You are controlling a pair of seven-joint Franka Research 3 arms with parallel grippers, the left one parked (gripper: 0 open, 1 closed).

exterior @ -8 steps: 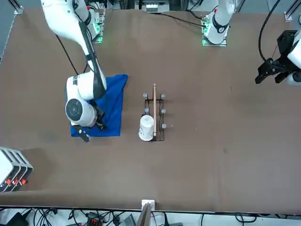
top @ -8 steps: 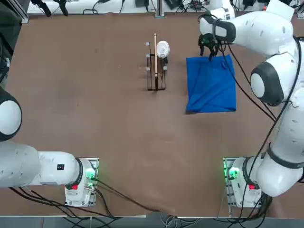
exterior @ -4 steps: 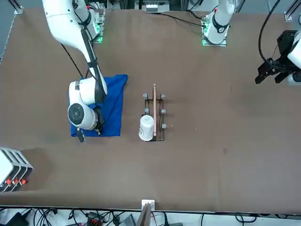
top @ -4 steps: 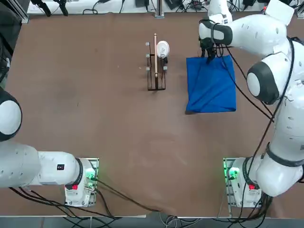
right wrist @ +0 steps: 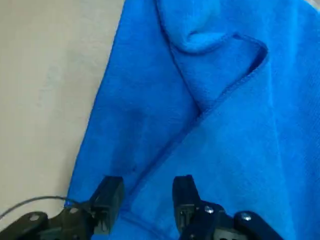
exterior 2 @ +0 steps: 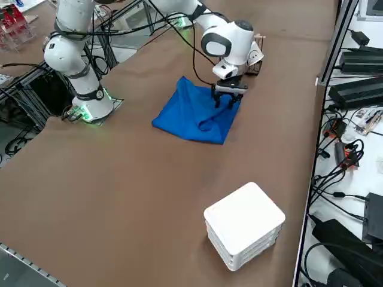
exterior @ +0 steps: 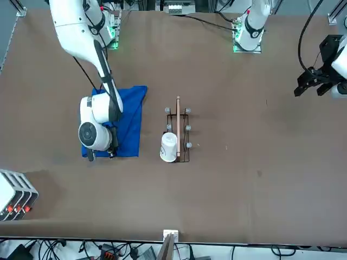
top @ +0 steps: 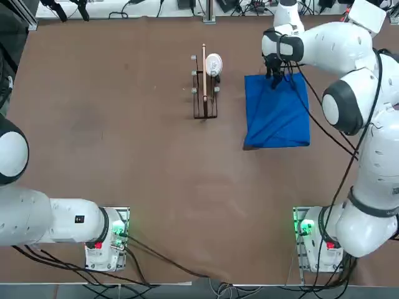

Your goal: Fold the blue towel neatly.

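1. Brown desk [top: 156, 168], big and flat, lies under all these things.
2. On it is the blue towel [top: 274, 118], near the far edge, toward the far right corner.
3. 1 part of the towel is flipped over, with a slanting fold and a little raised, curly bump.
4. The right gripper [right wrist: 149, 192] points down over the towel's far part. Its 2 black fingers [right wrist: 111, 197] are apart, with blue cloth seen between them. I can't tell if they touch it.
5. Left of the towel, also near the far edge, is 1 wire rack [top: 204, 93] with 1 long wooden stick [exterior: 178, 122].
6. 1 white cup [exterior: 168, 146] is at the rack's far end.
7. 1 white stack of trays [exterior 2: 245, 221] sits near the desk's far right corner, well apart from the towel.
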